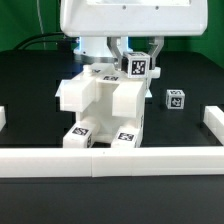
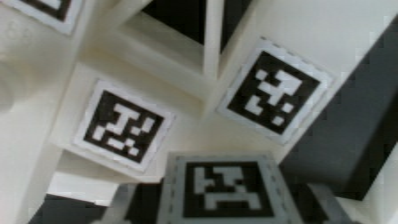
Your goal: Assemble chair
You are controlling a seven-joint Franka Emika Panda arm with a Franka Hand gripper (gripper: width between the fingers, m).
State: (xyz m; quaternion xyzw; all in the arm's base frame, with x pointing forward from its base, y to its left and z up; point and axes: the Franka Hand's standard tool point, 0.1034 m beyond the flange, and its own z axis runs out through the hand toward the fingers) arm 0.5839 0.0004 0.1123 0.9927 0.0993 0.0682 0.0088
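Observation:
The partly joined chair (image 1: 100, 105) stands in the middle of the black table, chunky white parts with square tags on its top and front. My gripper (image 1: 137, 62) hangs just above its back right corner, shut on a white tagged chair part (image 1: 136, 67) that touches or nearly touches the assembly. In the wrist view the held part (image 2: 222, 188) fills the space between my dark fingers (image 2: 141, 208), and tagged faces of the chair (image 2: 121, 125) lie very close beneath. A small loose tagged block (image 1: 175, 98) sits on the exterior view's right.
A long white border rail (image 1: 110, 158) runs along the front of the table, with short white rail ends on the exterior view's left (image 1: 3, 118) and right (image 1: 212, 116). The white robot body looms over the back of the scene.

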